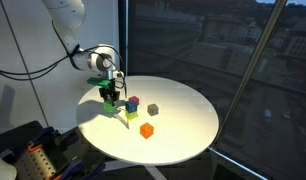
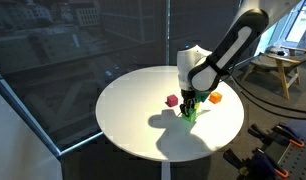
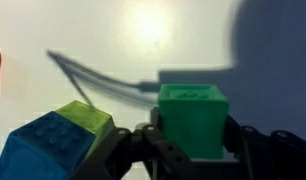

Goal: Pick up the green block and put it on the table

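My gripper [image 3: 193,128] is shut on the green block [image 3: 193,115], a small saturated green cube clamped between the two dark fingers [image 3: 145,140]. In both exterior views the gripper [image 1: 111,90] [image 2: 190,102] points down over the round white table [image 1: 183,140] [image 2: 133,110], with the green block [image 1: 111,100] [image 2: 191,114] low at its tip, well in from the table's edge. The block hangs above the top. A dark shadow lies on the table beside it.
A blue block [image 3: 38,150] and a yellow-green block [image 3: 88,118] sit close beside the gripper. An orange block [image 1: 147,130] [image 2: 215,98], a grey block [image 1: 153,108] and a reddish block [image 2: 173,100] lie further in. Dark windows stand behind.
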